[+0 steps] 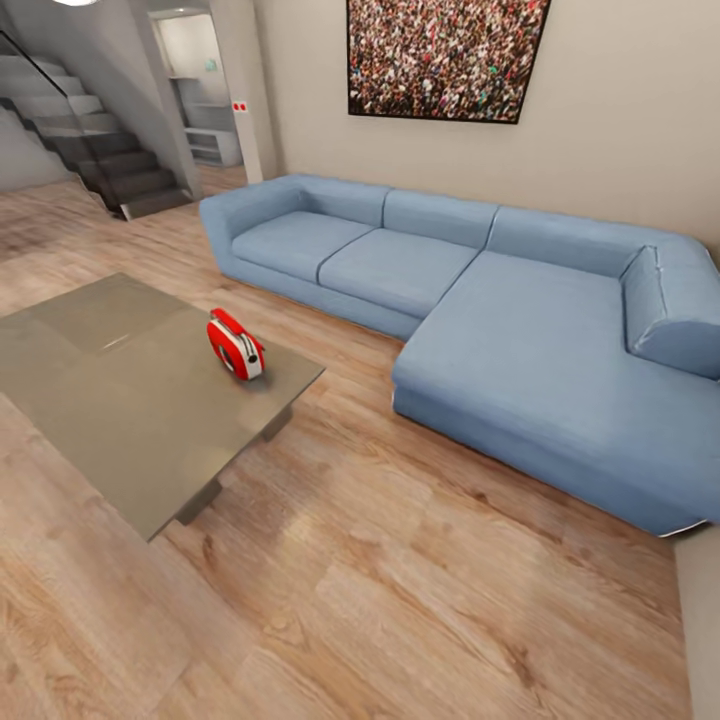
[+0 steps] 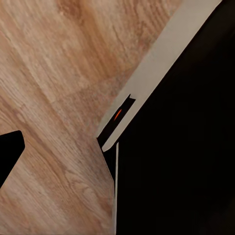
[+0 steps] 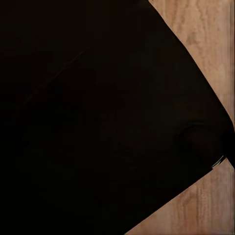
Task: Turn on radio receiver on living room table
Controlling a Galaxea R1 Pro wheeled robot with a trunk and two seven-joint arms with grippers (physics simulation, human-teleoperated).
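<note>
The room has a wood floor point(image 1: 400, 600) that spreads wide under everything. A big blue sofa point(image 1: 480, 300) bends around the far side, below a picture point(image 1: 445, 55) on the wall. Grey stairs point(image 1: 100, 150) climb up in the far left corner.

The worktop point(image 1: 120, 400) is low, flat and grey. It sits on the left side of the head view, near the sofa but apart from it. The red radio point(image 1: 236, 345) stands on it, close to the far right corner. Its long side runs slanted, from far-left to near-right, and a white end faces the near-right.

This is what the next move turns on: the radio lies ahead and to the left of the robot. So the left arm looks like the nearer one, but the robot probably has to roll closer first, because the radio seems too far to reach.

The wrist views show the wood floor and large dark shapes up close, likely parts of the robot. The tool on each arm cannot be made out, so nobody can tell if it is released or clenched. Nothing seems to be held.
</note>
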